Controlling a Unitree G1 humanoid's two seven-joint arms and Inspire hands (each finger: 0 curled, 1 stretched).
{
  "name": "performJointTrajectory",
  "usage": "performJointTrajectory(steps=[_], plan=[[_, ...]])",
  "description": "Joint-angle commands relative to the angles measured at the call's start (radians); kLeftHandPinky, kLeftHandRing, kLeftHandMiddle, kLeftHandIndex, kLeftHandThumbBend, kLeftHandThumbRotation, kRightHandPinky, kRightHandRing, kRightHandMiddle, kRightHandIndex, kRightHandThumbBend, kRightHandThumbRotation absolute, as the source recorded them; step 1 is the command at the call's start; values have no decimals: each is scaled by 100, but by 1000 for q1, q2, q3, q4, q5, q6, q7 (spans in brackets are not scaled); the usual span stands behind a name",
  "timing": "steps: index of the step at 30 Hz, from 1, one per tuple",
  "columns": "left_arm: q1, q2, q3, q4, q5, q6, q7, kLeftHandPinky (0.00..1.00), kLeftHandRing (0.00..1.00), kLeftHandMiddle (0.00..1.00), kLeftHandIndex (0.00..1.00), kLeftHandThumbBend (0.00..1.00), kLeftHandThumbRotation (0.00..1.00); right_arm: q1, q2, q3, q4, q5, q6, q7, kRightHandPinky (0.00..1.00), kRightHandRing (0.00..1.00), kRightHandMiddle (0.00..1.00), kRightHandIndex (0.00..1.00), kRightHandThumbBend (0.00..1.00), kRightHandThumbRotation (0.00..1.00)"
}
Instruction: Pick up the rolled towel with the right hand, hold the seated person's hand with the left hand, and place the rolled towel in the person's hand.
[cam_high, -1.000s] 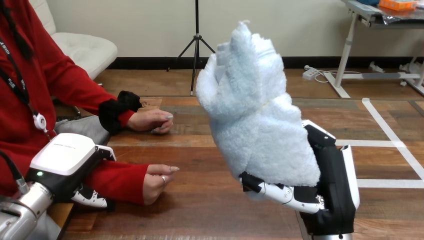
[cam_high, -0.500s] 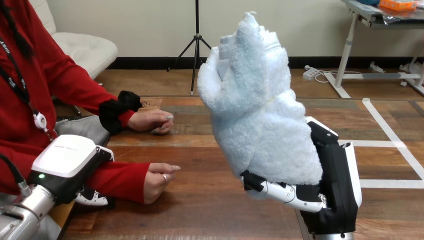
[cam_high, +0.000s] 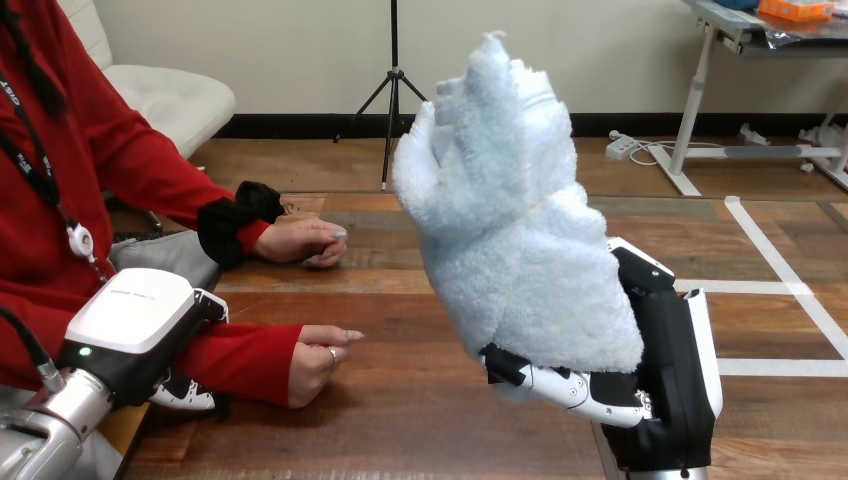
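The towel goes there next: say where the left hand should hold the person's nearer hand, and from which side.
Take the person's nearer hand at its wrist end, just past the red sleeve, coming from the near side and below. It lies on its edge, loosely curled, fingers pointing right, so that probably leaves the palm free for the rolled towel.

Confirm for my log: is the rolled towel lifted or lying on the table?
Lifted: the rolled towel stands roughly upright above the table, its lower end gripped in the right hand.

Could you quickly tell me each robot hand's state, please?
Left robot hand: against the person's forearm; how far its fingers are closed cannot be told.
Right robot hand: holding the rolled towel.
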Motion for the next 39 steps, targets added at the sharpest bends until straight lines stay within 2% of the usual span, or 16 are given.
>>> performJointTrajectory(steps=[1, 20, 23, 26, 33, 39], plan=[[-37, -1, -13, -25, -9, -2, 6, 27, 30, 35, 39, 80, 12, -50, 35, -17, -7, -15, -8, -16, 3, 10, 18, 21, 52, 0], [-20, 14, 6, -78, -27, -29, 7, 25, 29, 35, 38, 79, 15, -90, 47, -26, 89, -4, -13, -15, 4, 10, 19, 21, 53, 0], [-14, 17, 12, -95, -35, -36, 5, 25, 29, 35, 37, 79, 15, -102, 49, -32, 116, -12, -15, -20, 4, 10, 19, 21, 53, 0], [-6, 21, 21, -118, -46, -46, -1, 25, 29, 35, 37, 79, 15, -115, 52, -45, 146, -51, -23, -43, 4, 11, 19, 22, 54, 0], [14, 30, 36, -178, -69, -51, -20, 24, 28, 34, 37, 79, 15, -141, 53, -56, 200, -75, -46, -51, 5, 12, 19, 22, 54, 0], [43, 42, 60, -265, -98, -45, -66, 24, 28, 34, 37, 79, 15, -163, 52, -60, 248, -98, -63, -65, 5, 12, 19, 21, 54, 0]])
